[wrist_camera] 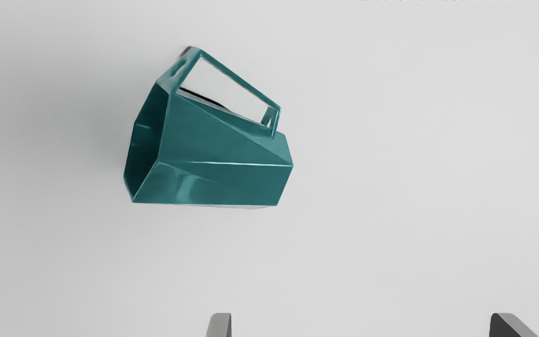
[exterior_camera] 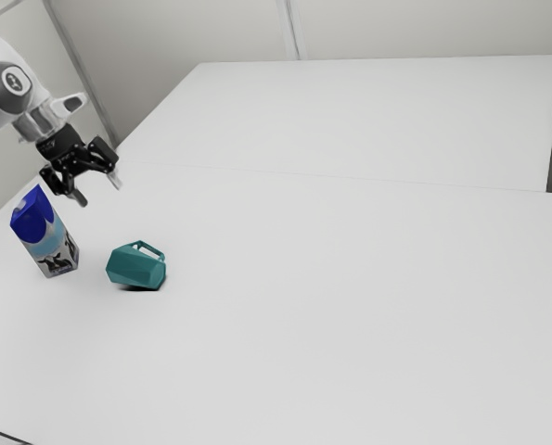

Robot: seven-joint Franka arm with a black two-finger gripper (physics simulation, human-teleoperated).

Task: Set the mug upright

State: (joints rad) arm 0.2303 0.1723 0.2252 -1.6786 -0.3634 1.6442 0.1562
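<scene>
My gripper (exterior_camera: pixel 97 190) hangs above the table at the exterior view's upper left, higher than the mug and apart from it. In the wrist view the gripper (wrist_camera: pixel 360 325) has its two fingertips wide apart with bare table between them. The teal faceted mug (exterior_camera: pixel 136 267) lies on its side, its handle toward the exterior view's top. The wrist view looks down on the mug (wrist_camera: pixel 222 164), showing its dark mouth at one end, its narrower base at the other and the angular handle along one side.
A blue and white carton (exterior_camera: pixel 48 234) with a dark pattern stands on the white table (exterior_camera: pixel 331 306), at the exterior view's left beside the mug and below my hand. Pale walls (exterior_camera: pixel 424 28) rise behind the table.
</scene>
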